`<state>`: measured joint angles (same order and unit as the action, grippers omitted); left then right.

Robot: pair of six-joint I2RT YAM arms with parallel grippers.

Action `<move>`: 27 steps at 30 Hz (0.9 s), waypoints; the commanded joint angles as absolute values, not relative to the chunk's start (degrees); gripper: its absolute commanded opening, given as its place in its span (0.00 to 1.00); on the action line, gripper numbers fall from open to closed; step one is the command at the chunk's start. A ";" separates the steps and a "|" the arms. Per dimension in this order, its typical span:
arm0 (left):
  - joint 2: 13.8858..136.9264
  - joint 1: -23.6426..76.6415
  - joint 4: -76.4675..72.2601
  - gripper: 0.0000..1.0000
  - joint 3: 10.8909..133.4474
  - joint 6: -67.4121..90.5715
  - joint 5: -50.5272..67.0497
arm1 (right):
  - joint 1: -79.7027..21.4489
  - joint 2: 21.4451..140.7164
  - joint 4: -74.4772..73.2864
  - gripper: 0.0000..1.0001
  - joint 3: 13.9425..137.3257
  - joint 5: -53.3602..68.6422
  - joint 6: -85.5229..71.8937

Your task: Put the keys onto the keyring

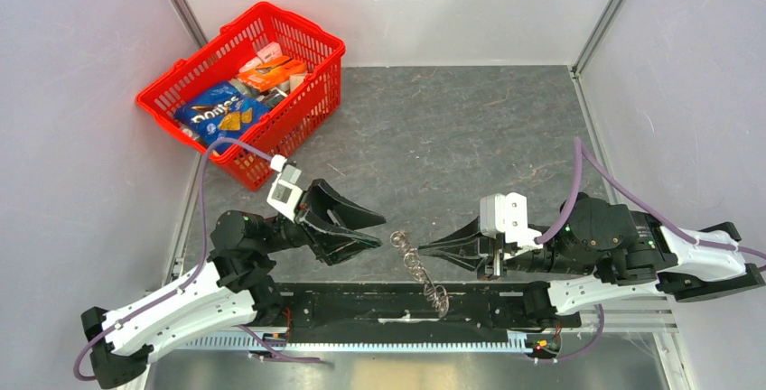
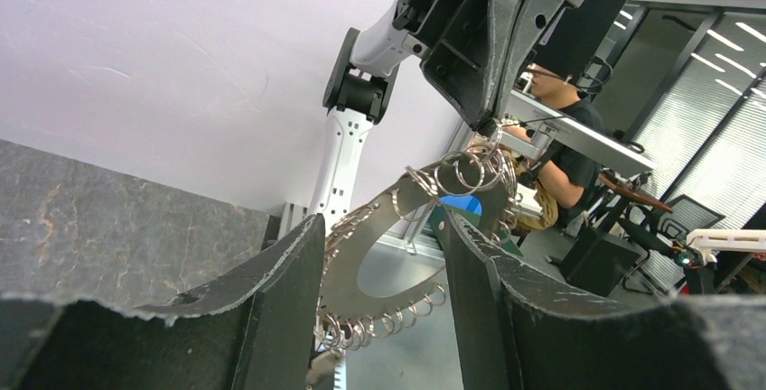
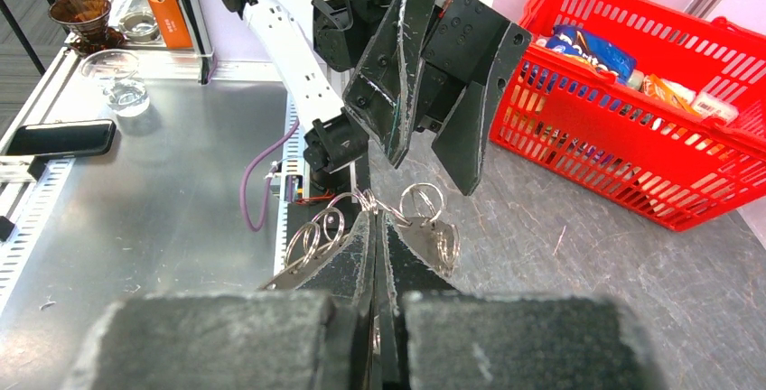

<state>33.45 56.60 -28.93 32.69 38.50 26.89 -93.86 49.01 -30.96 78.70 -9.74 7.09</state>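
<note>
The right fingers (image 1: 456, 247) are clenched on a metal plate edged with wire rings, which dangles over the desk's (image 1: 452, 137) near edge. The left fingers (image 1: 354, 213) stand released, tips just beside them. A red basket (image 1: 298, 117) of snacks sits well behind.

The only word I can read is "Doritos", on the blue bag (image 1: 219, 112) in the red basket (image 1: 310, 108), at ten o'clock.

You've got two grippers, the left gripper (image 1: 381, 231) and the right gripper (image 1: 421, 247), one red basket (image 1: 298, 115), one blue chip bag (image 1: 221, 112) in it, and one holed metal plate with many wire rings round its edge.
</note>
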 commanded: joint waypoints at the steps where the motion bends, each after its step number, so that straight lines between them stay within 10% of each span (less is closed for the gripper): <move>1: 33.77 56.50 -33.93 0.58 32.32 41.67 26.10 | -93.69 48.52 -28.19 0.00 81.47 -9.46 6.55; 27: 37.61 56.51 -40.37 0.57 31.36 42.37 27.28 | -93.69 48.75 -27.18 0.00 82.00 -8.97 5.54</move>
